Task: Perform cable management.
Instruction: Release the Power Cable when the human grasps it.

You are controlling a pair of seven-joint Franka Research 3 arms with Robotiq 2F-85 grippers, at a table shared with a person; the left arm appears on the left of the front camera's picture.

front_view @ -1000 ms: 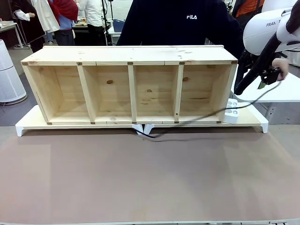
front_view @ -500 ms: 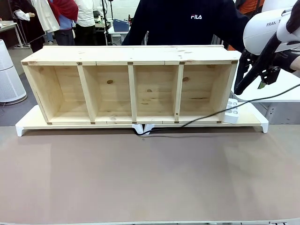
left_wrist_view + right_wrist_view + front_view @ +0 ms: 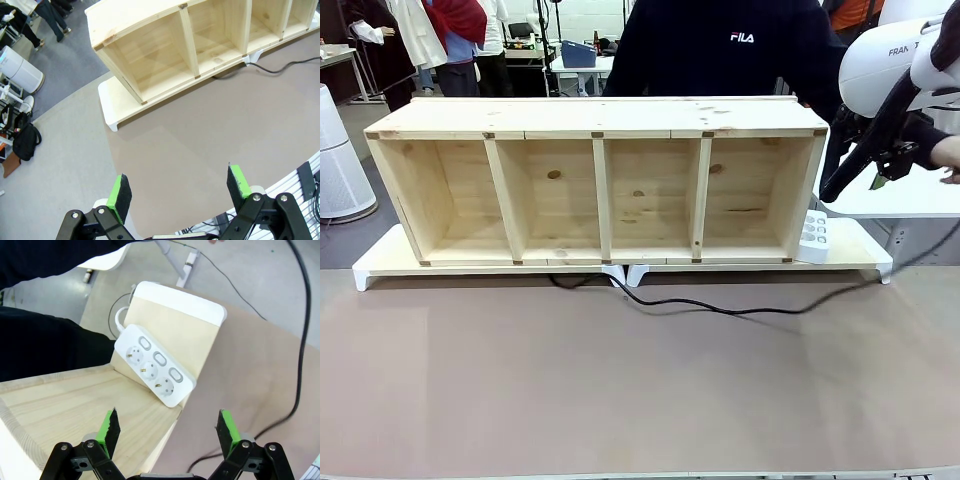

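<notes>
Cable (image 3: 720, 308) lies loose on the mat just in front of the wooden shelf (image 3: 595, 180), trailing right — not yet tidied or gathered. Left gripper (image 3: 179, 189) and right gripper (image 3: 169, 430) both spread wide, empty. Judged: task barely begun.

The left gripper (image 3: 180, 192) is seen with jaws spread above the brown table (image 3: 210, 135); the wooden shelf (image 3: 200, 45) and cable (image 3: 285, 65) are noted at one o'clock.
</notes>
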